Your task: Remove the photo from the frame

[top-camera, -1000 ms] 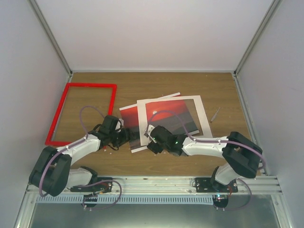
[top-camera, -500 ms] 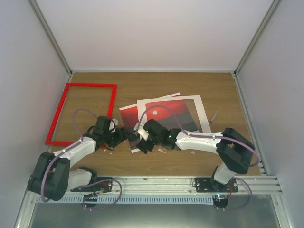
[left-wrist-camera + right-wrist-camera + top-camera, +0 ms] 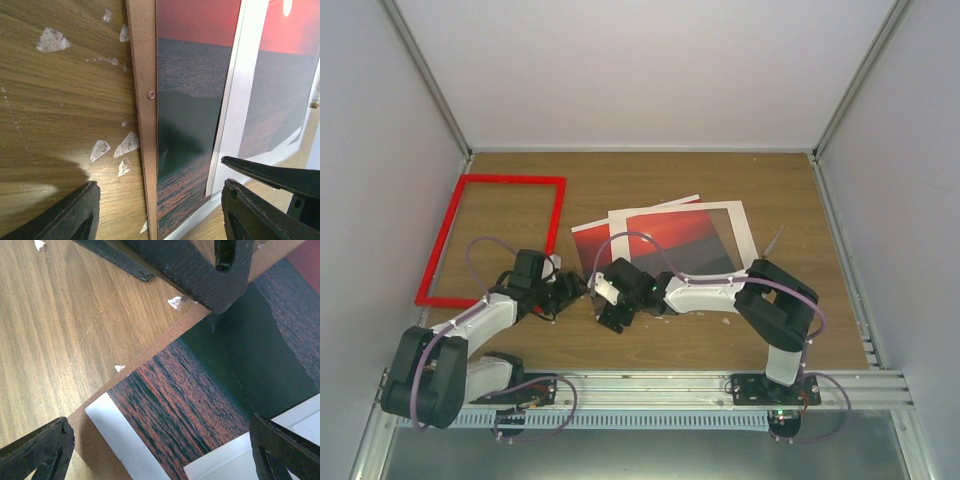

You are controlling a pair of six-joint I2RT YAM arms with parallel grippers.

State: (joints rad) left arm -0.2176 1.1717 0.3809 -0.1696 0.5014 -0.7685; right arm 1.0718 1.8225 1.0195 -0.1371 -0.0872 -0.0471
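Observation:
The red frame (image 3: 490,240) lies flat at the left of the table, with nothing inside it. The photo (image 3: 670,240) lies at the middle on a brown backing board (image 3: 145,100), with the white mat (image 3: 745,240) partly over it. My left gripper (image 3: 572,290) is open, its jaws either side of the board's edge and the photo's dark sea (image 3: 190,100). My right gripper (image 3: 610,305) is open over the photo's near-left corner (image 3: 200,405), where the photo's white edge (image 3: 120,435) and the board (image 3: 85,415) show. The left gripper's fingers (image 3: 200,265) sit close in front of it.
A small thin pin-like object (image 3: 774,240) lies right of the mat. White paint chips (image 3: 112,147) dot the wood beside the board. Grey walls close in the table on three sides.
My right gripper has moved left along the photo's near edge to its near-left corner. My left gripper has drawn back a little to the left. Both stay open.

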